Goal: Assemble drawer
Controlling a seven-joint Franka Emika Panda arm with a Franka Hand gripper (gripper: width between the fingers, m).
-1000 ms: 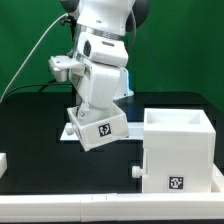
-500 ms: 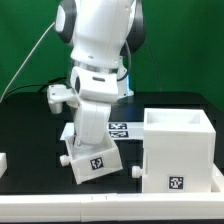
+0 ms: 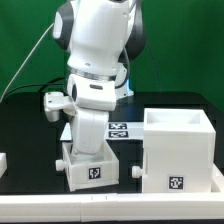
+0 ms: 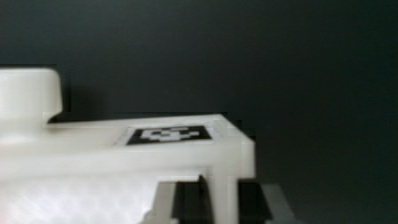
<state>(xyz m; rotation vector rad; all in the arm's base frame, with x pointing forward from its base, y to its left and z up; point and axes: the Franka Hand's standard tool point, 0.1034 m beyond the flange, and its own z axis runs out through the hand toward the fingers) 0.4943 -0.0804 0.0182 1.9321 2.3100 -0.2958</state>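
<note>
My gripper (image 3: 88,147) is shut on a small white drawer box (image 3: 92,170) with a black marker tag on its front. It holds the box upright, at or just above the black table, at the exterior view's left of the large white open-topped drawer housing (image 3: 180,150). A narrow gap lies between the two. In the wrist view the gripper (image 4: 217,205) clamps a thin white wall of the drawer box (image 4: 125,160), whose tag (image 4: 175,134) faces the camera. A short peg sticks out of the box's left side.
The marker board (image 3: 117,128) lies on the table behind the held box. A long white rail (image 3: 110,206) runs along the front edge. A small white piece (image 3: 3,160) sits at the far left edge. A black cable hangs at the back left.
The arm has swung the drawer box down and toward the exterior view's left. The box has turned from tilted to upright and now sits lower, near the table.
</note>
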